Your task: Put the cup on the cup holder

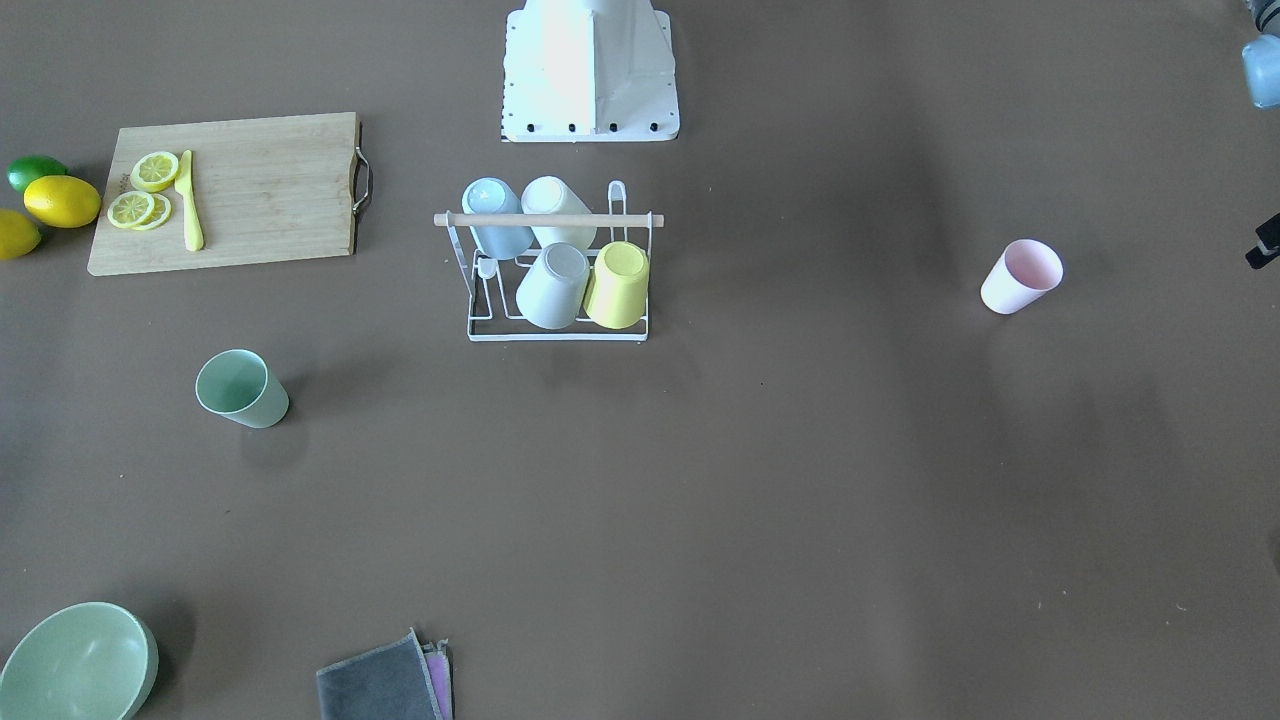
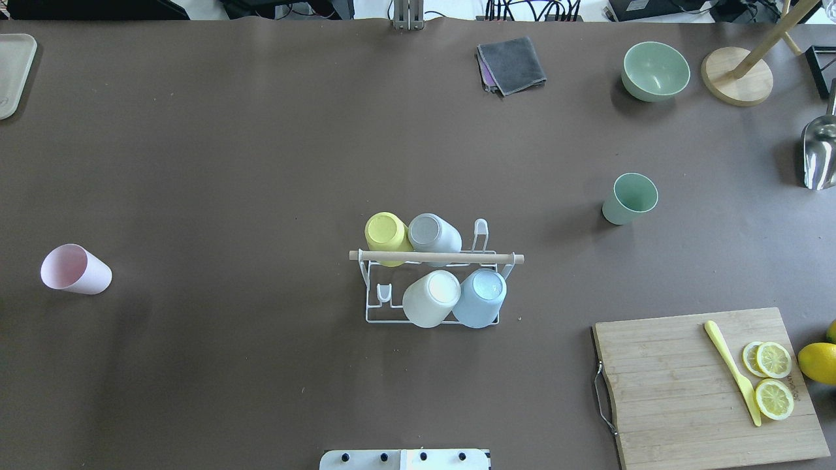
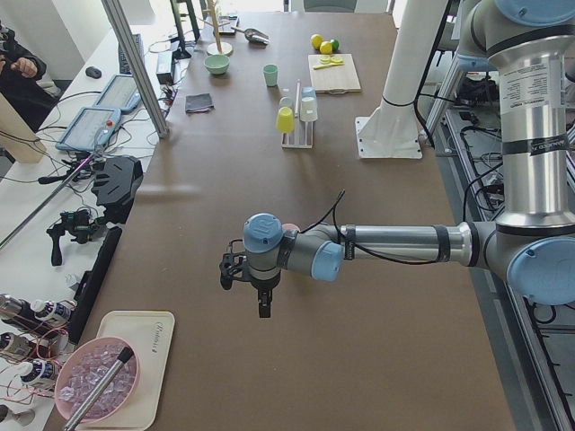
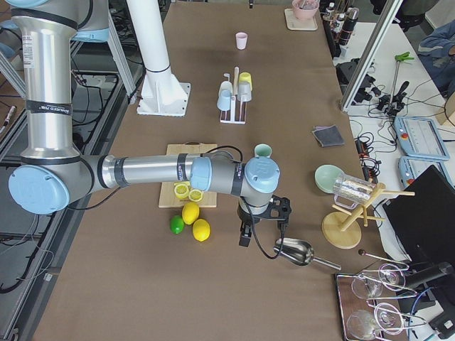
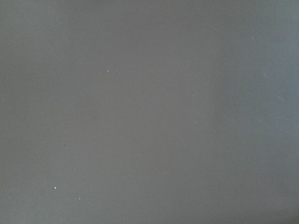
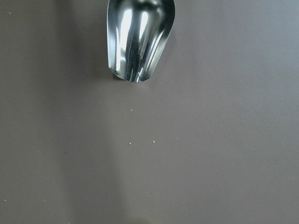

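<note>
Four cups (image 1: pixel 617 285) inverted on holder (image 1: pixel 550 219), two pegs (image 1: pixel 486 268) free; pink cup (image 1: pixel 1020 277), green cup (image 1: pixel 240 390) upright, well apart. Overhead: free pegs at opposite corners. Side views: left gripper (image 3: pixel 263 310), right gripper (image 4: pixel 245 240) far off, jaw opening not discernible. Grip wall, invert over peg.

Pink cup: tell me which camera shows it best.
Overhead exterior: the pink cup is largest there, unblocked, mouth and wall both visible. Exterior front-facing shows it clearly but smaller. Exterior right has it tiny and far. In exterior left it is mostly hidden behind the left gripper's wrist; the wrist cameras miss it.
</note>
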Available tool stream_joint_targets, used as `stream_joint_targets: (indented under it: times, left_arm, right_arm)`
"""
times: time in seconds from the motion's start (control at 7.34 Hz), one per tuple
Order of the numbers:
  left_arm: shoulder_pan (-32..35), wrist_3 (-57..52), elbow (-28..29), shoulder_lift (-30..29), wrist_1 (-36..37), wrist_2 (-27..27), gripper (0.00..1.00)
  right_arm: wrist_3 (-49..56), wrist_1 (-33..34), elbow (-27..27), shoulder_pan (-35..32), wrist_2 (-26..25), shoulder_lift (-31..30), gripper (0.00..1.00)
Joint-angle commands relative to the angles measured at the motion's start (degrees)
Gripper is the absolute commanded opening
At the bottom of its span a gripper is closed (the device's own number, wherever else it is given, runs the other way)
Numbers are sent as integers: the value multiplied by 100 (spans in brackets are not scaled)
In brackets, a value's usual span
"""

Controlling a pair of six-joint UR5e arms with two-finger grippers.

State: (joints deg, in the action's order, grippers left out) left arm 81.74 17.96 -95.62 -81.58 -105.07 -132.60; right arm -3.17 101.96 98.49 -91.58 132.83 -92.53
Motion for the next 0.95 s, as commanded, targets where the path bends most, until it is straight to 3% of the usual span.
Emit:
stream_joint_targets:
  times: [0.0,0.14,0.41,0.54,0.82]
  left_arm:
    - [-26,-3,-18,-103,126,-12,99]
    - [-52,-3,-44,-391,502,-12,99]
    - [-270,-151,9,-1714,2385,76,99]
    - [-464,-405,0,-2208,3091,389,99]
    - [-492,-469,-35,-2451,3502,586,99]
  right_arm:
    - [0,-1,-101,0,6,-46,100]
    - [0,-1,-136,0,15,-37,100]
    - [70,-62,-75,9,-54,24,100]
    - [79,-97,55,0,-99,7,100]
    - [79,-54,153,9,-240,-28,100]
